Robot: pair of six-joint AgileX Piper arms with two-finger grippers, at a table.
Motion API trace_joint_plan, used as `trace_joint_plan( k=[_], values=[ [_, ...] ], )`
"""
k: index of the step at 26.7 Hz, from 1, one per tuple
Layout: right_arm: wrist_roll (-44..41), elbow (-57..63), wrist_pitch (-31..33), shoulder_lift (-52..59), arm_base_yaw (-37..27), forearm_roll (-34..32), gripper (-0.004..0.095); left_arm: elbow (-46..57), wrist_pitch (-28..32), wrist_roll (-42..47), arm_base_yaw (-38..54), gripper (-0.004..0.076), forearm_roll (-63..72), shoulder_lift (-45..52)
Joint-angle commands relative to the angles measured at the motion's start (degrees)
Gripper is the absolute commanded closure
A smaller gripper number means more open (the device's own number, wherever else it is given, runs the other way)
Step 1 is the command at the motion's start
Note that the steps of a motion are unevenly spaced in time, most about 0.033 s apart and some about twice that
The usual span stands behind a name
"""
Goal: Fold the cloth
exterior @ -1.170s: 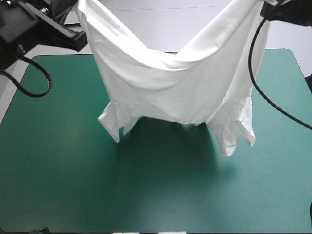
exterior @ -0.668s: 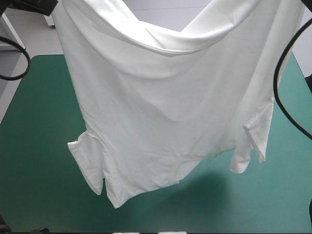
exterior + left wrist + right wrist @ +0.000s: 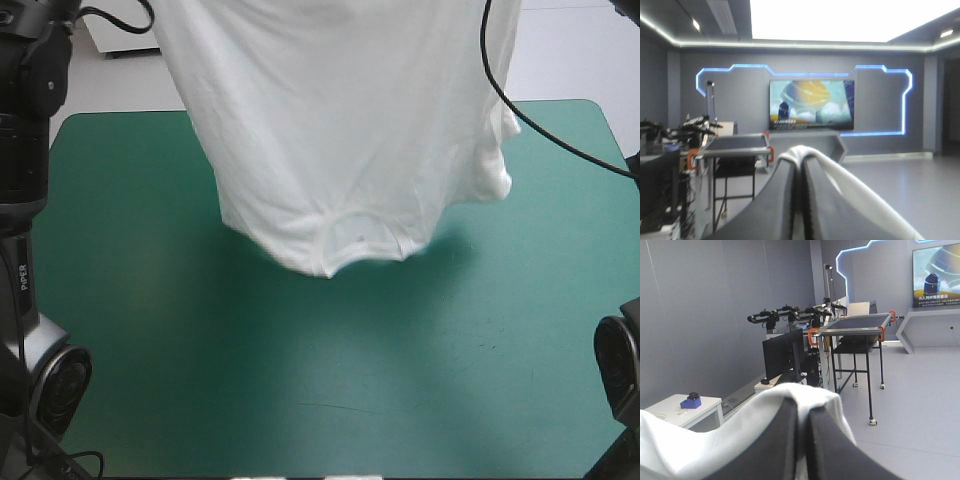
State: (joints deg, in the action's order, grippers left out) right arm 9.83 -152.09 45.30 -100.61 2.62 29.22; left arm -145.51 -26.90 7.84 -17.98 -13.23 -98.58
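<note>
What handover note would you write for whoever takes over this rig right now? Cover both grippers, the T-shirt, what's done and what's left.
Left gripper: shut on the T-shirt, raised high.
Right gripper: shut on the T-shirt, raised likewise.
T-shirt: hangs spread between them over the table, neckline lowest.
Done: picked up and opened out.
Left: lay it flat, then every fold.

One readable mark on the arms: "PiPER", white letters running lengthwise on a black link of the left arm (image 3: 22, 280), above the table's (image 3: 320, 400) left edge in the high view. Other legible text: a Chinese caption on the wall screen in the right wrist view.
</note>
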Motion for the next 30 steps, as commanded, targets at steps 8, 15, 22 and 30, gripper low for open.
trace_joint_plan(
  k=[8, 15, 22, 30],
  values=[
    [-5.22, -1.18, 18.60, -5.25, -0.56, -2.16, 0.0919, -1.69, -17.45, -6.74, 1.28, 0.0745, 7.26, -5.78],
    [-8.73, -0.59, 26.12, -15.72, -0.56, -2.06, 0.0921, -1.69, -29.71, -3.84, 6.28, 0.0746, 14.51, -15.57],
    [-12.99, -0.51, 26.24, -25.58, -0.56, -0.20, 0.0921, -1.69, -38.57, -5.63, 6.82, 0.0745, 21.12, -25.74],
    [-10.29, 3.65, 26.45, -27.73, -0.44, -6.77, 0.0920, -1.69, -46.18, -4.97, 6.62, 0.0745, 22.58, -32.75]
  ],
)
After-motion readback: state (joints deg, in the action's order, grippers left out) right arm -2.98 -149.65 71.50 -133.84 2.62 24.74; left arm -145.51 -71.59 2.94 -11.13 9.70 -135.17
